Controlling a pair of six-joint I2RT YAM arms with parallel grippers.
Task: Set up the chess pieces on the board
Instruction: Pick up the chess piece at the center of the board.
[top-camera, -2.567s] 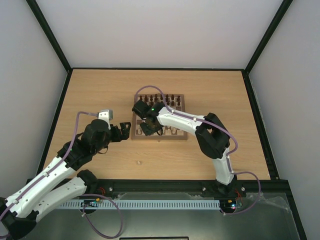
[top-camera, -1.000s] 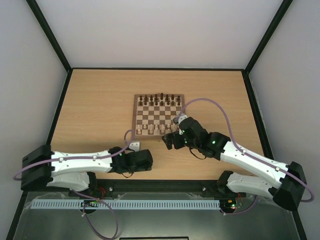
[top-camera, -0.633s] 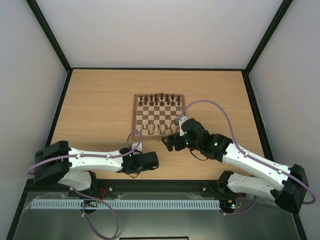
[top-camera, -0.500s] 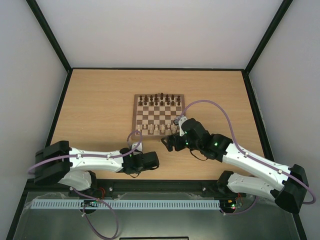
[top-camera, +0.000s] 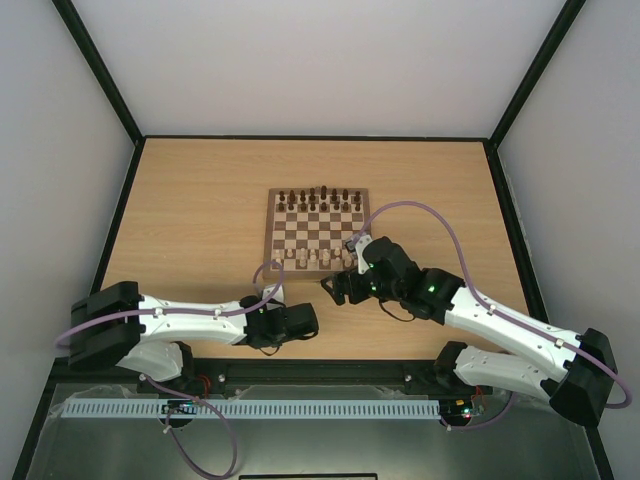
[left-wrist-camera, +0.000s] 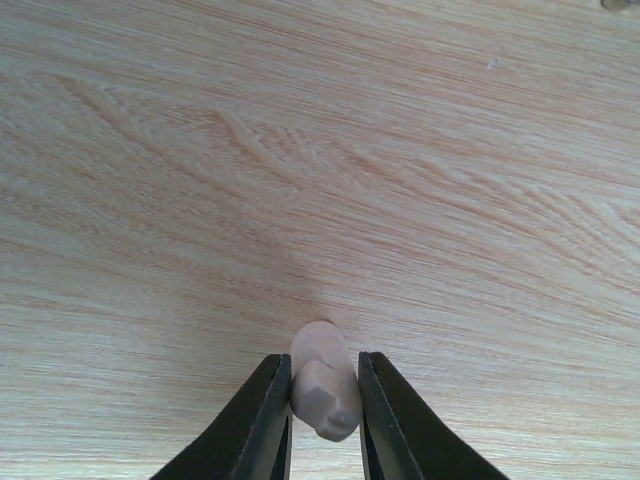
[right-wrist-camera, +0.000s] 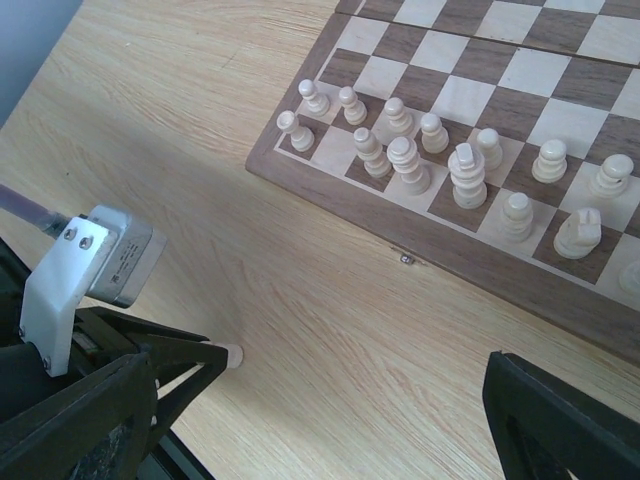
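Pale cream wood sits pinched between the black fingers of the left tool: one of the chess pieces, lying on the table well short of the board, evidently gripped for carrying over. The right tool hangs spread wide and empty near the board's front edge, clear of the standing rows. No writing is legible; the label on the left camera block is too small.
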